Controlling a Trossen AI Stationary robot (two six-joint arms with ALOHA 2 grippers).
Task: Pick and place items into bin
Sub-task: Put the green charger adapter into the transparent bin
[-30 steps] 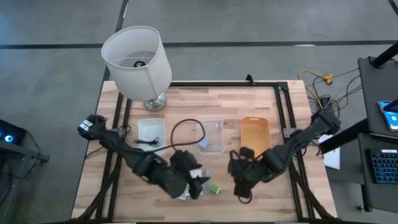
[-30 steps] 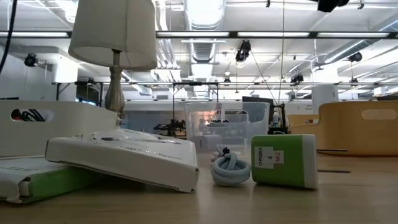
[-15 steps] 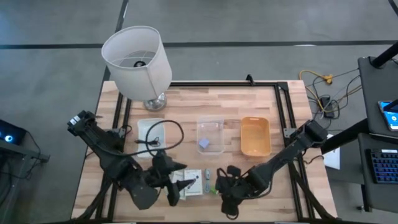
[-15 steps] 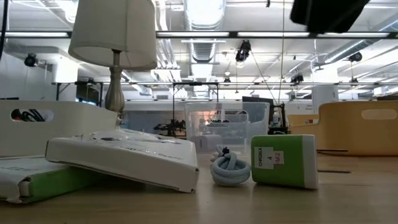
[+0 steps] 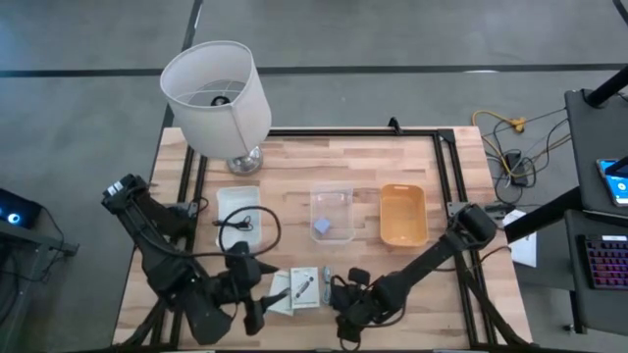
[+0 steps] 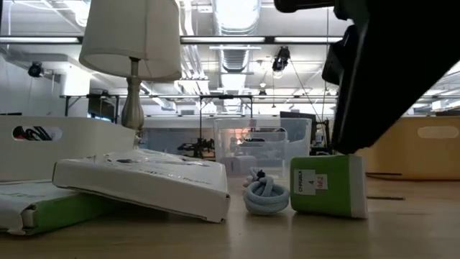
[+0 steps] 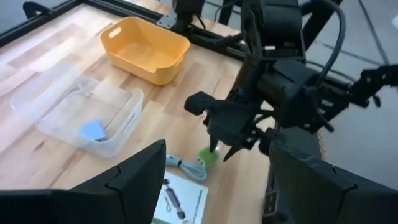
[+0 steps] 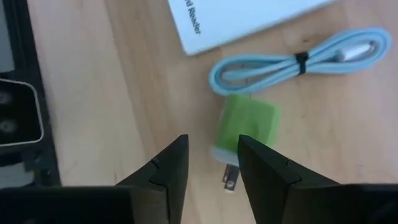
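Observation:
A small green plug piece (image 8: pixel 245 127) lies on the wood near the table's front edge, beside a bundled light-blue cable (image 8: pixel 298 62). My right gripper (image 8: pixel 212 163) hangs open just above the green piece (image 7: pixel 208 157), pointing steeply down, with nothing between its fingers. Two flat white packets (image 5: pixel 294 289) lie left of it, one resting partly on the other (image 6: pixel 144 183). My left gripper (image 5: pixel 263 306) stands wide open and empty, left of the packets. A blue-grey piece (image 7: pixel 93 130) lies in the clear bin (image 5: pixel 331 196). A thin black cable (image 5: pixel 235 224) lies in the white bin (image 5: pixel 224 196).
An orange bin (image 5: pixel 402 214) stands right of the clear bin. A lamp with a big white shade (image 5: pixel 216 88) stands at the far left corner. A black metal frame (image 5: pixel 446 167) runs along the table's sides. Bare wood lies right of the green piece.
My right gripper has come down and toward the table's near left, ending just over the green piece. My left gripper has drawn back from the packets toward the table's left edge. The packets, green piece and blue cable have stayed put.

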